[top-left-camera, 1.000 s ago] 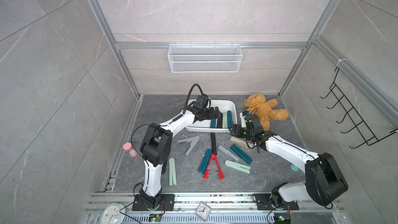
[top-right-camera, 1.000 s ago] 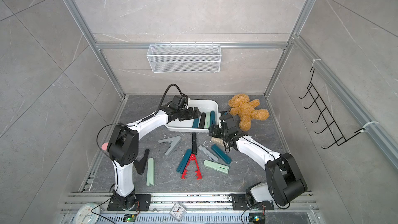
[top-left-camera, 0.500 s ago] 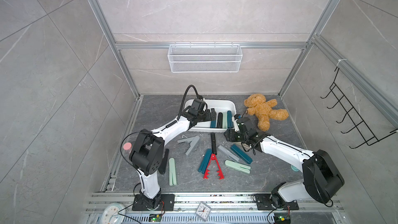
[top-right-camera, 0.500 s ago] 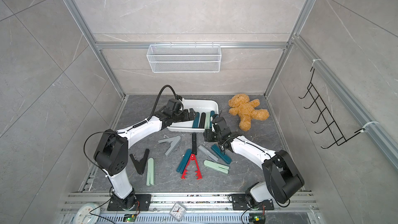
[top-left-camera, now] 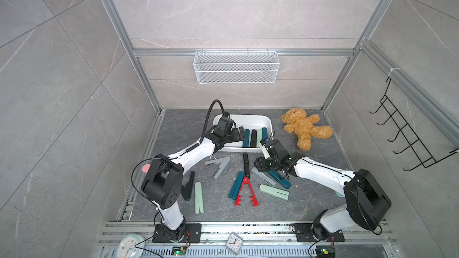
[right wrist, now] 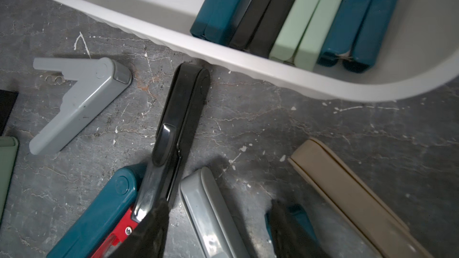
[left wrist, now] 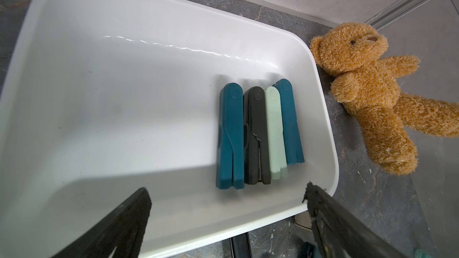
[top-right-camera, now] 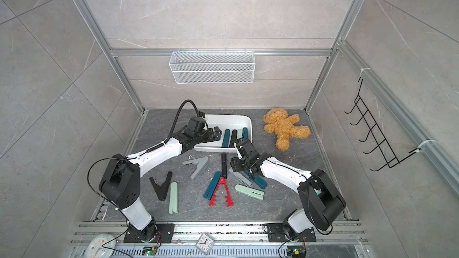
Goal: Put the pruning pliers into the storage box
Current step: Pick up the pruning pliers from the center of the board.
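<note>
The white storage box (top-left-camera: 248, 116) (left wrist: 173, 3) stands at the back middle of the floor, with several pruning pliers (left wrist: 255, 135) side by side at its right end. More pliers lie on the floor in front of it: a grey V (top-left-camera: 219, 166), a black one (right wrist: 183, 110), a toothed red one (top-left-camera: 246, 193), teal, mint and beige (right wrist: 347, 199). My left gripper (top-left-camera: 239, 134) (left wrist: 227, 189) hangs open and empty over the box's left part. My right gripper (top-left-camera: 258, 167) (right wrist: 218, 208) is low and open, its fingers on either side of a straight grey pliers (right wrist: 206, 209).
A brown teddy bear (top-left-camera: 304, 127) lies right of the box. A black V pliers (top-right-camera: 161, 184) and a mint one (top-right-camera: 173, 197) lie near the left arm's base. A wire basket (top-left-camera: 236, 67) hangs on the back wall and a hook rack (top-left-camera: 407, 140) on the right wall.
My right gripper moved from beside the box's right end forward and down over the floor pliers, closing slightly. My left gripper drew back a little leftward inside the box, still open.
</note>
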Controlling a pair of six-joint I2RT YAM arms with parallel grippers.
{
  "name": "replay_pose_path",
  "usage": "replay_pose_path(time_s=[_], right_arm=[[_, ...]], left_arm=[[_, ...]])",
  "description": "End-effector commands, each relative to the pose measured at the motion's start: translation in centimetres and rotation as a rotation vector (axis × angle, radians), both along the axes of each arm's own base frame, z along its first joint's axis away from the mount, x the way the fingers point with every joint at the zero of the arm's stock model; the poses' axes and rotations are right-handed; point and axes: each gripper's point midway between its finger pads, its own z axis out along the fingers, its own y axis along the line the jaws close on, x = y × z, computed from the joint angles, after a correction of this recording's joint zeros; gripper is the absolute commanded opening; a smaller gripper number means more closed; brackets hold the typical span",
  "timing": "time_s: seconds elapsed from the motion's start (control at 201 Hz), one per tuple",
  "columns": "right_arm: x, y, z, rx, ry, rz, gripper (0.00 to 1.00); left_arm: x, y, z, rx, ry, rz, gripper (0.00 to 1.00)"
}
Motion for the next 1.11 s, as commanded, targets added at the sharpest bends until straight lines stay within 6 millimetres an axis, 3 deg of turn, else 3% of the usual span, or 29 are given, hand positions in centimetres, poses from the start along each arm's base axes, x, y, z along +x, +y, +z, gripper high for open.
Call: replay_pose_path(time_s=[0.0, 0.413, 0.861, 1.105], right_arm=[[0.2, 1.5, 0.5, -0.016, -0.004, -0.007, 0.66], [0.6, 5.8, -1.6, -0.137, 0.045, -0.029, 0.63], [1.4, 6.7, -4.1, -0.191, 0.101, -0.062, 0.57], [1.8, 7.2, -5.0, -0.195, 0.117, -0.080, 0.52]], left_arm=[[0.3, 1.5, 2.5, 0.004, -0.072, 0.049, 1.00], [-0.4, 5.2, 2.2, 0.074, -0.080, 0.144, 1.00], [-1.0, 9.8, 1.0, 0.120, -0.054, 0.256, 1.00], [-1.9, 10.7, -0.6, 0.136, -0.022, 0.267, 1.00]])
